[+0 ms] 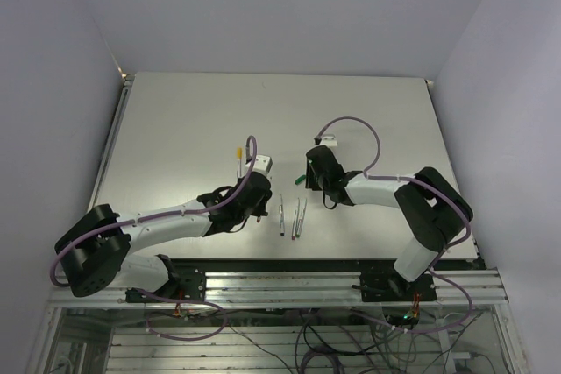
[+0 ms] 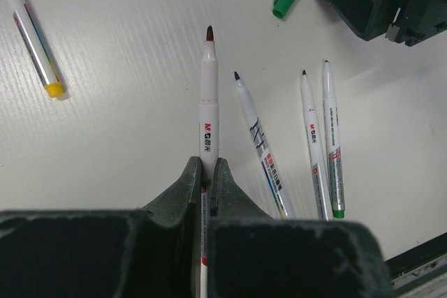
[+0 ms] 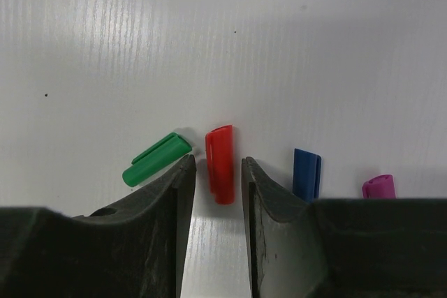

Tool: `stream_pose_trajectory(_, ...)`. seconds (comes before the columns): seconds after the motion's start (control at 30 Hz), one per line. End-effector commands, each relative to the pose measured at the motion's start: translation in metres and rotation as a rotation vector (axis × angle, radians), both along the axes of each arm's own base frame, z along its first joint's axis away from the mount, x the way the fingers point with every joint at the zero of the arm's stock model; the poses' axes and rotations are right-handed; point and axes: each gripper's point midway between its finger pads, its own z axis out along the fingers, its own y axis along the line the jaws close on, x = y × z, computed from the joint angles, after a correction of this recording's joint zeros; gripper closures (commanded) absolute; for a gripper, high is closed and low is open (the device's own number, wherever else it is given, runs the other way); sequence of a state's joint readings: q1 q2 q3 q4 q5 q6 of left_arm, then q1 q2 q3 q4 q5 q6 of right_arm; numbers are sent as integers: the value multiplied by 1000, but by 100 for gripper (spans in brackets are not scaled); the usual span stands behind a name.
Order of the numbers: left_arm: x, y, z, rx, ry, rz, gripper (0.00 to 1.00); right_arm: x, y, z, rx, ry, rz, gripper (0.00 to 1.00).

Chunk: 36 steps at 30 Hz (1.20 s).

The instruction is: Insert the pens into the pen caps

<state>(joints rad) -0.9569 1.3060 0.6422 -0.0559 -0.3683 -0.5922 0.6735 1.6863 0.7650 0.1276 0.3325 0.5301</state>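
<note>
Left gripper is clamped tight on a pen, with its dark reddish tip pointing to the top of the wrist frame. Three more pens lie loose on the table just right of it, tips up too. Another pen with a yellow end sits in the upper left corner.

Right gripper is only narrowly open, fingers straddling the red cap at lower centre, with slim gaps either side. Green cap lies just left of it, and the blue cap and purple cap are off at lower right.
</note>
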Motion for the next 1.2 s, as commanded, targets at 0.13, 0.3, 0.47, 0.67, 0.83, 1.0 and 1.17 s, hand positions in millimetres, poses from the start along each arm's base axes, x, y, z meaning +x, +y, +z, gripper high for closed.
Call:
stream_pose_trajectory(0.13, 5, -8, 4, -31, -9, -14, 93, -3, -6, -14, -56, 36, 1, 68)
stream_pose_trajectory(0.3, 5, -7, 4, -30, -10, -11, 93, -3, -10, -22, -91, 56, -10, 68)
stream_pose_trajectory(0.47, 5, -6, 3, -31, -6, -9, 93, -7, -15, -34, -126, 96, -25, 72)
stream_pose_trajectory(0.67, 5, -5, 3, -29, -8, -6, 93, -16, -25, -43, -173, 137, -44, 95)
stream_pose_trajectory(0.83, 6, -5, 3, -28, -8, -7, 93, -23, -29, -45, -169, 149, -46, 95)
stream_pose_trajectory(1.0, 7, -10, 2, -36, -5, -20, 93, -16, -25, -38, -166, 115, -32, 96)
stream_pose_trajectory(1.17, 11, -18, 13, -62, -30, -37, 93, 7, -16, 2, -136, -9, -22, 100)
